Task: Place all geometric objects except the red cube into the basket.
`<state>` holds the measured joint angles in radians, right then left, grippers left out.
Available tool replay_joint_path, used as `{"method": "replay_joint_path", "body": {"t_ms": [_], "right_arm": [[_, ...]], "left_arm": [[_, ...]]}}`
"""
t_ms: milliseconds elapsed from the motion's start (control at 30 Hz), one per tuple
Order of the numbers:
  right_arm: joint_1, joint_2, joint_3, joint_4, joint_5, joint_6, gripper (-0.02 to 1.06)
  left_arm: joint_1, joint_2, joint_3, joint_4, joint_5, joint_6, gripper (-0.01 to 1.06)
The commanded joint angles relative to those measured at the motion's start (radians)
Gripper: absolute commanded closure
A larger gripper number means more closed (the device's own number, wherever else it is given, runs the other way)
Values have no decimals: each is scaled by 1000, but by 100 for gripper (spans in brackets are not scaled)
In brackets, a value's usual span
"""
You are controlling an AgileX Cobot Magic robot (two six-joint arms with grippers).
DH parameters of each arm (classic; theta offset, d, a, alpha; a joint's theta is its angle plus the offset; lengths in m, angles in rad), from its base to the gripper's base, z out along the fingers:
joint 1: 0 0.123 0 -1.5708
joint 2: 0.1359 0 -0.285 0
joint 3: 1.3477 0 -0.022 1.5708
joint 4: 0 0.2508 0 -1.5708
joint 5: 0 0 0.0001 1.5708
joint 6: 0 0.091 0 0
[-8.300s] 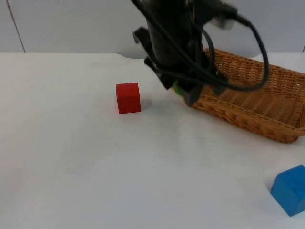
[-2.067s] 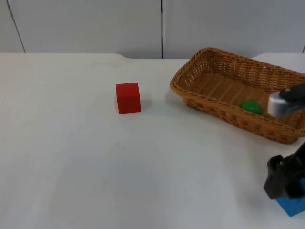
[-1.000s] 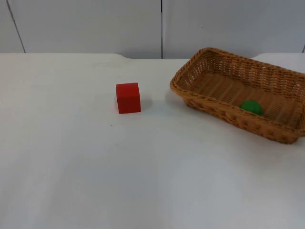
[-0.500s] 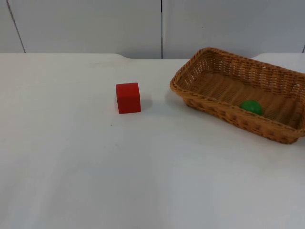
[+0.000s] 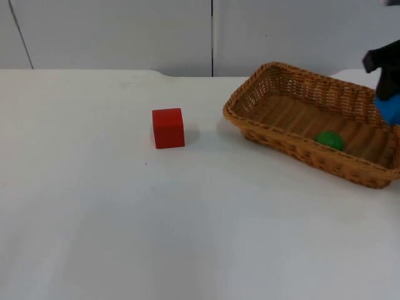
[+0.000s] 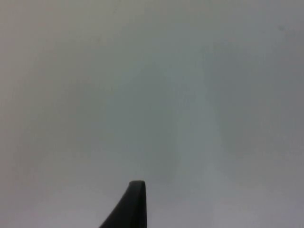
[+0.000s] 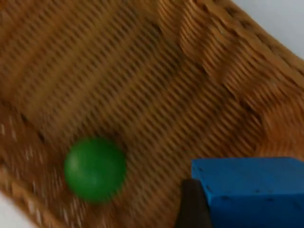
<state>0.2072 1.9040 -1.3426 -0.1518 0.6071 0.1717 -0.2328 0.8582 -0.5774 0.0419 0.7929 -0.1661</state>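
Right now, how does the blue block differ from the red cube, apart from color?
The blue block is held up by the right gripper above the wicker basket, while the red cube rests on the white table, off to the basket's side. The blue block has a green ball below it in the basket; the red cube stands alone. Both are solid-colored, flat-faced blocks.

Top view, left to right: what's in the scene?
red cube → basket → green ball, lying inside the basket → right gripper, over the basket's right end, jaws shut on the blue cube.
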Motion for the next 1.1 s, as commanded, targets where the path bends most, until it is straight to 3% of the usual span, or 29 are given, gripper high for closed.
{"method": "replay_joint_path", "body": {"t_ms": [0, 233, 333, 400, 533, 567, 633, 700, 867, 1033, 1067], "right_arm": [[-4, 52, -29, 13, -60, -7, 104], [-4, 152, -38, 34, -170, -7, 104], [-4, 167, -38, 34, -177, -7, 96], [-4, 175, -38, 34, -177, -7, 80], [-4, 173, -38, 59, -171, -7, 30], [-4, 173, -38, 59, -171, -7, 30], [-4, 162, -38, 61, -171, -7, 12], [-4, 135, -38, 61, -171, -7, 3], [-4, 22, -38, 57, -139, -26, 1], [3, -134, -38, 61, -16, -87, 1], [6, -208, -38, 78, 51, -128, 1]], "left_arm": [[2, -9, 3, 3, -14, -4, 0], [2, -9, 3, 5, -16, -4, 0], [2, -9, 3, 4, -18, -4, 0], [2, -9, 3, 4, -18, -4, 0], [2, -9, 3, 8, -20, -4, 0], [2, -9, 3, 8, -20, -4, 0], [2, -9, 3, 8, -20, -4, 0], [2, -9, 3, 11, -20, -4, 0], [2, -9, 3, 12, -26, -4, 0], [2, -9, 3, 12, -31, -4, 0], [2, -9, 3, 12, -34, -4, 0]]}}
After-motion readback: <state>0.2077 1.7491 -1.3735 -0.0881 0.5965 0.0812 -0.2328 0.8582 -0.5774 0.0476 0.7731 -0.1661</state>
